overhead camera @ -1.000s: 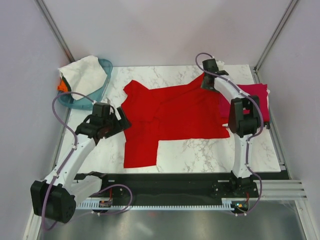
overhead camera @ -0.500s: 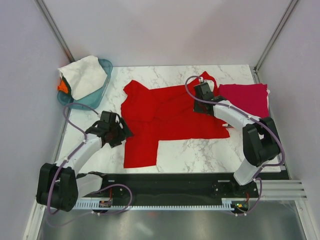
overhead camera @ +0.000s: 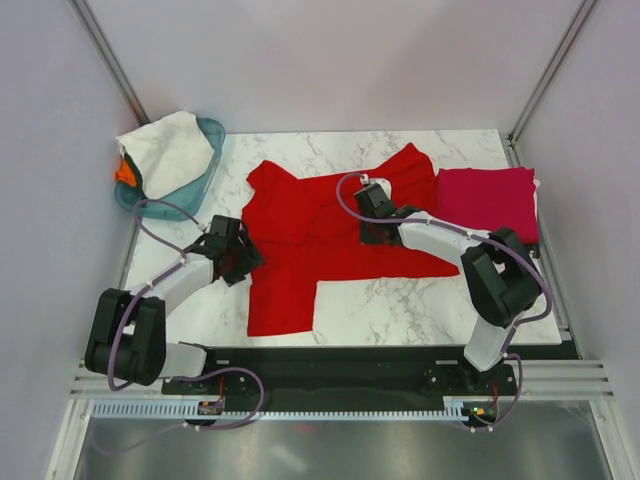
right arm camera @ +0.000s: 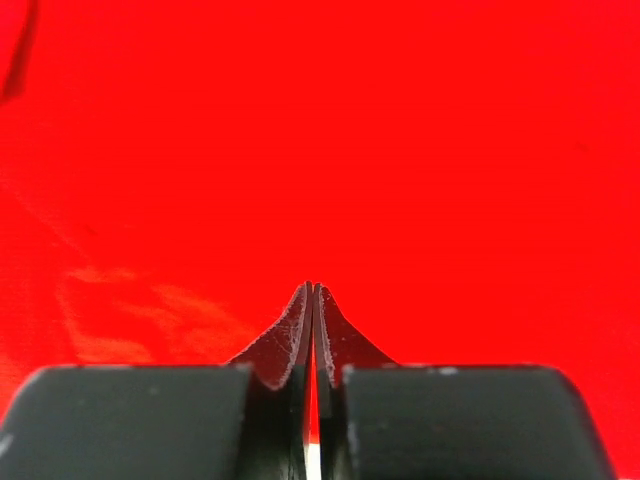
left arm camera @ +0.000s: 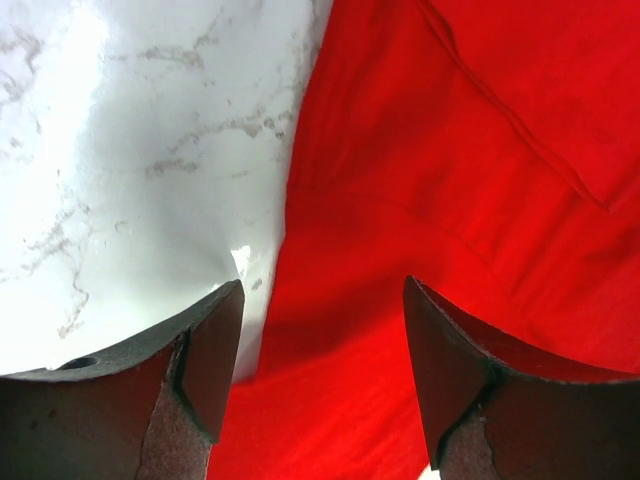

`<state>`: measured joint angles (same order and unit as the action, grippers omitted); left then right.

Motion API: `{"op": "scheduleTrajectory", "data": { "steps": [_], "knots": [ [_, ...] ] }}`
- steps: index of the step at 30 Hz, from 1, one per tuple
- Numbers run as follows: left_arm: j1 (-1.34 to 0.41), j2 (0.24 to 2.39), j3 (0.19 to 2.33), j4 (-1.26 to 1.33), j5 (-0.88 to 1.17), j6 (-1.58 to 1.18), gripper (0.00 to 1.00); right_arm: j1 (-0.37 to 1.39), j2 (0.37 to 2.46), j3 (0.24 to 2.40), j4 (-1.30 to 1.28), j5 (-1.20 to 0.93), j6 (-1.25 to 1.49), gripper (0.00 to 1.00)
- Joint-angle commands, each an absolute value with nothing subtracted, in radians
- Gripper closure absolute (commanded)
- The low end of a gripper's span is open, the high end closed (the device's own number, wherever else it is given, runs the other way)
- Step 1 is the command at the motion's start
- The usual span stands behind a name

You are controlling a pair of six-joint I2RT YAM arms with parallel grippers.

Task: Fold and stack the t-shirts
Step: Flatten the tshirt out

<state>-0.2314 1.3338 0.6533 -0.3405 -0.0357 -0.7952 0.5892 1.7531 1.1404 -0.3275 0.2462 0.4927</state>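
White shirt (overhead camera: 165, 150), seemingly, heaped in teal basket (overhead camera: 213, 140).

You count three t-shirts: one bright red t-shirt (overhead camera: 330, 225), one crimson-pink t-shirt (overhead camera: 490, 200), one white t-shirt (overhead camera: 165, 150). You also count one teal basket (overhead camera: 207, 168), one orange item (overhead camera: 124, 172), two claws, namely left claw (left arm camera: 322, 292) and right claw (right arm camera: 313, 290), and one worktop (overhead camera: 400, 295).

Top view: your left gripper (overhead camera: 243, 258) sits at the red shirt's (overhead camera: 330, 240) left edge, your right gripper (overhead camera: 368, 208) on its upper middle (crimson shirt (overhead camera: 487, 200) folded at right, white shirt (overhead camera: 165, 150) in basket (overhead camera: 210, 165)).
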Motion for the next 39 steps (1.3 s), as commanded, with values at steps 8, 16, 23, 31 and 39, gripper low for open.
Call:
{"op": "scheduleTrajectory", "data": {
  "steps": [8, 16, 23, 31, 39],
  "knots": [
    [-0.233, 1.422, 0.764, -0.255, -0.17, -0.824, 0.28, 0.679, 1.96, 1.457, -0.35, 0.219, 0.506, 1.0],
    [-0.233, 1.37, 0.739, -0.25, -0.14, -0.824, 0.23, 0.719, 2.161, 1.684, -0.379, 0.181, 0.535, 1.0],
    [-0.235, 1.26, 0.666, -0.247, -0.088, -0.85, 0.21, 0.719, 2.313, 1.856, -0.385, 0.158, 0.548, 1.0],
    [-0.233, 1.122, 0.562, -0.25, -0.058, -0.865, 0.21, 0.718, 2.494, 2.008, -0.406, 0.155, 0.591, 1.0],
    [-0.227, 1.166, 0.549, -0.273, -0.057, -0.848, 0.17, 0.689, 2.727, 2.359, -0.479, 0.135, 0.615, 1.0]
  ]
}}
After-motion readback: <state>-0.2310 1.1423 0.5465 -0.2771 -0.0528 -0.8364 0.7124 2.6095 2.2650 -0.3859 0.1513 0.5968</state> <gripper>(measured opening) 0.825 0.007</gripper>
